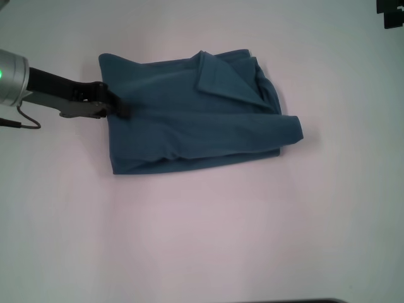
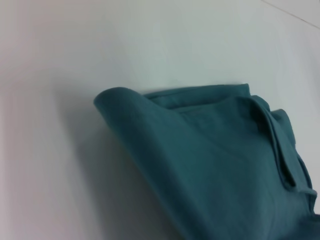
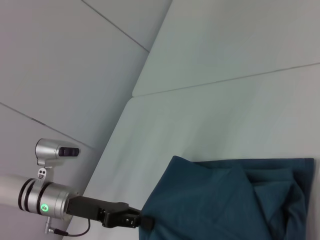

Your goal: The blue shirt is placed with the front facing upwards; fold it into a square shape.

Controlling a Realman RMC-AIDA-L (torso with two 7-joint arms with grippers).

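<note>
You see the blue shirt (image 1: 196,113) lying folded into a rough rectangle on the pale worktop (image 1: 202,233), a little left of centre and toward the far side. Its long axis runs left to right across your head view, with a loose flap and a rounded fold sticking out at the right end. No lettering shows on the upper face. The left tool (image 1: 120,110) reaches in low from the left, slanting down at about 45 degrees, fingertips pinching the shirt's left edge. The right tool is only a dark shape at the top right corner; you cannot tell its finger state.
</note>
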